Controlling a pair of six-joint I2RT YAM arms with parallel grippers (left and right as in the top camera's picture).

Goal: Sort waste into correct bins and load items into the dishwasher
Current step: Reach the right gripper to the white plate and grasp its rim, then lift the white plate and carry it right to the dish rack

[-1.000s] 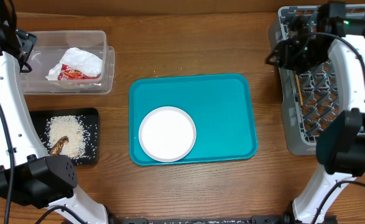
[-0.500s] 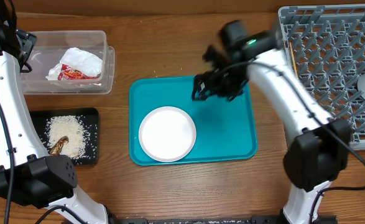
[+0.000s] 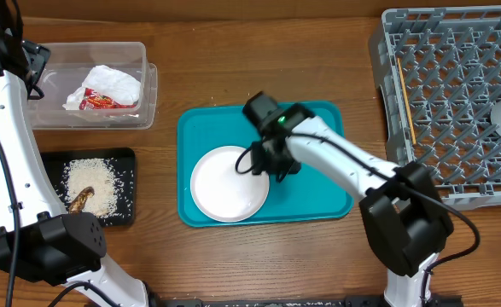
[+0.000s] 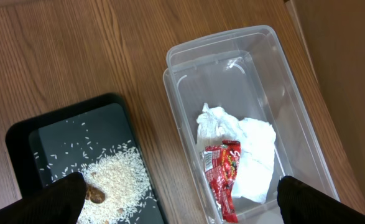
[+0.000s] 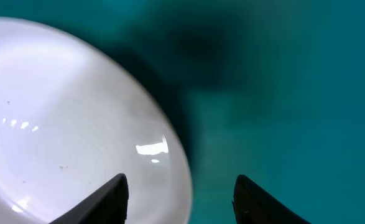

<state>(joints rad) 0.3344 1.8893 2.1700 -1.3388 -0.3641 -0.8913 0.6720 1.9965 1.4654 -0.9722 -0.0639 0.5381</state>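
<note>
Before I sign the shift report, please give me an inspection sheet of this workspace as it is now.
surface: brown wooden table.
job's things: round white plate on teal rectangular tray; crumpled white paper napkin and red snack wrapper in clear plastic tub; white rice on black tray; thin wooden chopsticks in grey lattice dish rack.
clutter: nothing seen.
grippers: left gripper open, empty; right gripper open, astride plate rim.
cables: thin black cable along left arm.
surroundings: nothing seen.
</note>
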